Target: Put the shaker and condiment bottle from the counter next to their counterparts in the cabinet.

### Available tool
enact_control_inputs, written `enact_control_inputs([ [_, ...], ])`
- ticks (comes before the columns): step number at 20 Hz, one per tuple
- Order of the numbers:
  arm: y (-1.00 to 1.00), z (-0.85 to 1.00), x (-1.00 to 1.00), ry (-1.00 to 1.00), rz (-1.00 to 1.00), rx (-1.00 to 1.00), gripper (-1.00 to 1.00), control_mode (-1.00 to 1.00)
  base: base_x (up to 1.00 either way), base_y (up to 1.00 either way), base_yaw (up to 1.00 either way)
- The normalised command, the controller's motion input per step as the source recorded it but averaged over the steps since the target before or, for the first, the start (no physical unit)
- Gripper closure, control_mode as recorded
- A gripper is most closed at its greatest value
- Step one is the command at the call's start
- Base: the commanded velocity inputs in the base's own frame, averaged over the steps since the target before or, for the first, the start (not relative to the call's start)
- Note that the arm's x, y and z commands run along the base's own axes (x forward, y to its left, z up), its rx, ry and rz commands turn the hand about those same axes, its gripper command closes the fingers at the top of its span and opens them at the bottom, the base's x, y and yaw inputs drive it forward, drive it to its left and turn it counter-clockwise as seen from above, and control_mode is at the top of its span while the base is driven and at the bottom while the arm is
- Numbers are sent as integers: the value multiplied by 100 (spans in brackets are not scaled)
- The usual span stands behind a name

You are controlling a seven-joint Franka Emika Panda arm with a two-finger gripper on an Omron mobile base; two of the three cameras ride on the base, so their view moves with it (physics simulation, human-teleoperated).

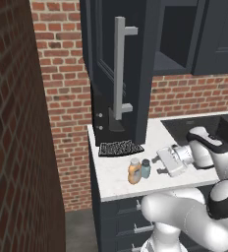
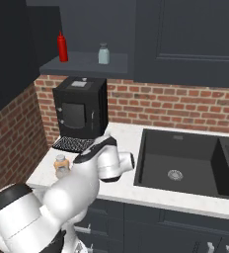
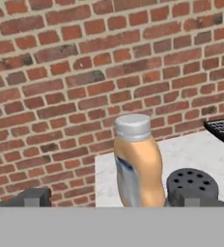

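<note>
The orange condiment bottle [image 1: 134, 171] and the grey-blue shaker [image 1: 145, 168] stand side by side near the front edge of the white counter [image 1: 111, 183]. My gripper [image 1: 157, 163] is just right of the shaker, level with it, pointing left, open and holding nothing. In the hand view the condiment bottle [image 3: 138, 164] stands close ahead between my spread fingertips [image 3: 33, 198], and the shaker's dark holed cap [image 3: 192, 183] is at the right. The cabinet [image 1: 135, 59] door stands open. On its shelf [image 2: 87, 64] are a red bottle [image 2: 62, 47] and a grey jar [image 2: 103, 54]. My arm hides a little of the condiment bottle [image 2: 61, 165].
A black coffee machine [image 2: 79, 108] stands at the back of the counter with a dark grate [image 1: 120, 147] in front of it. A black sink [image 2: 185, 163] lies to the right. A brick wall [image 1: 17, 123] closes the left side, and the door's silver handle [image 1: 120, 69] juts out overhead.
</note>
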Motion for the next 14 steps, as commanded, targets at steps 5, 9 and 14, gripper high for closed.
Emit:
enact_control_inputs([
  [5,0,-9,22,6,2,11,-100,-100,0,0,0],
  [9,0,-13,16,1,2,8,-100,-100,0,0,0],
  [14,0,-20,10,0,2,3,-100,-100,0,0,0],
])
